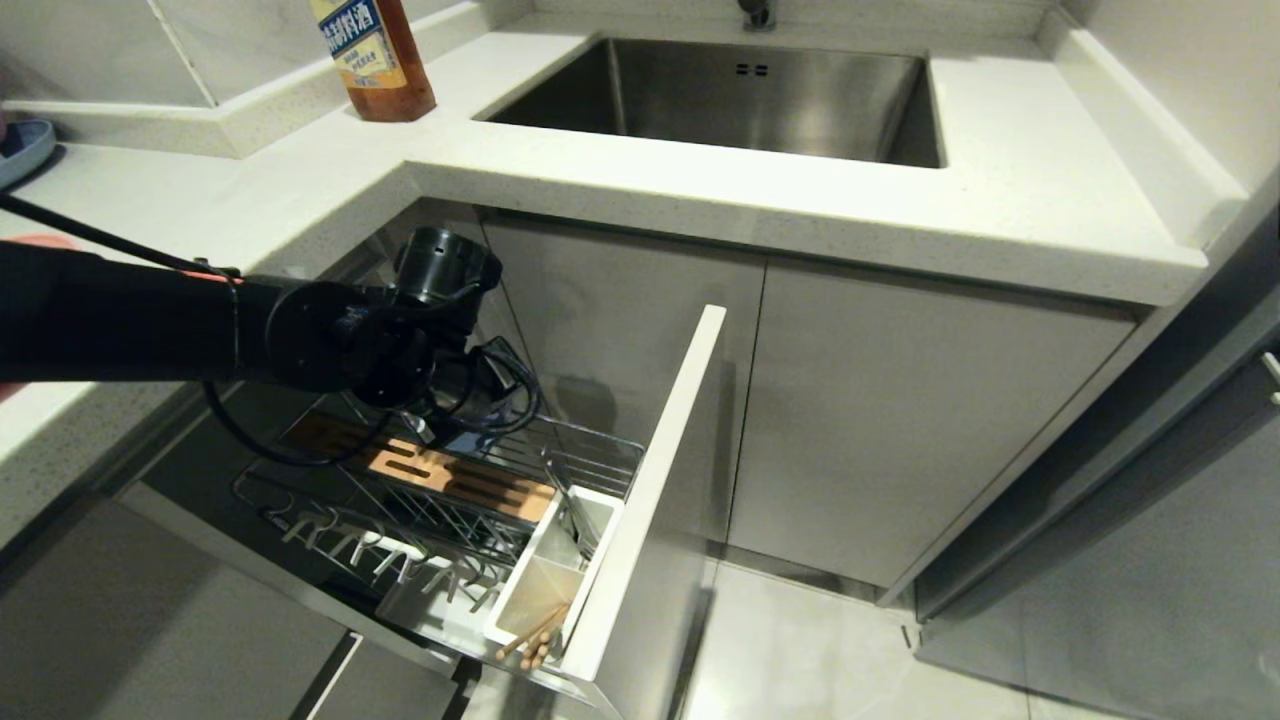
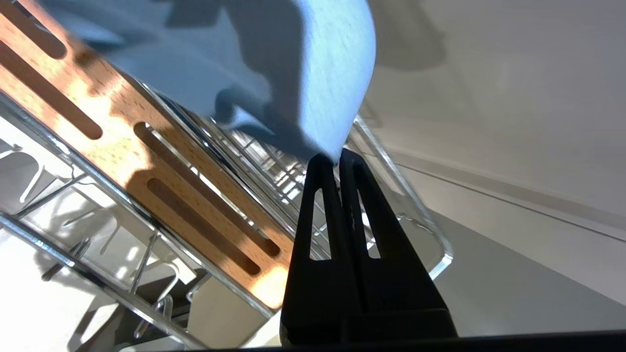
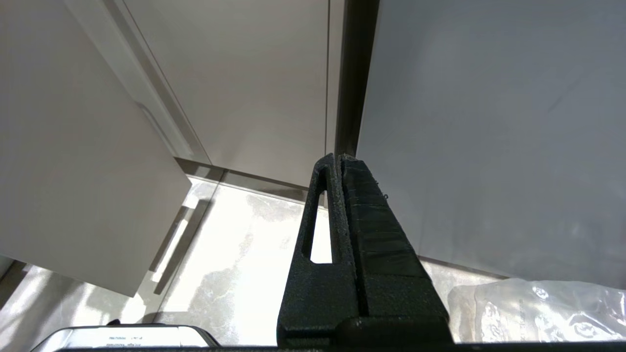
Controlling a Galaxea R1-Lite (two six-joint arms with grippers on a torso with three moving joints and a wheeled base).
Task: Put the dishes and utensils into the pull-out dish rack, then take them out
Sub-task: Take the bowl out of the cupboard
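1. Head view: my left pincer (image 1: 440,425) hangs low over the pull-out dish rack (image 1: 440,500), hidden behind my own wrist. The chopsticks (image 1: 532,638) already lean in the white utensil cup (image 1: 560,560), so part of the loading is done; I see no pink plate here.
2. Left wrist view: the pincer is pressed together on the rim of the light-blue bowl (image 2: 313,73), held over the wires beside the wooden strip (image 2: 146,156). I judge it not yet seated.
3. Right wrist view: my right pincer (image 3: 340,159) is pressed together on nothing, parked near the floor (image 3: 234,254).
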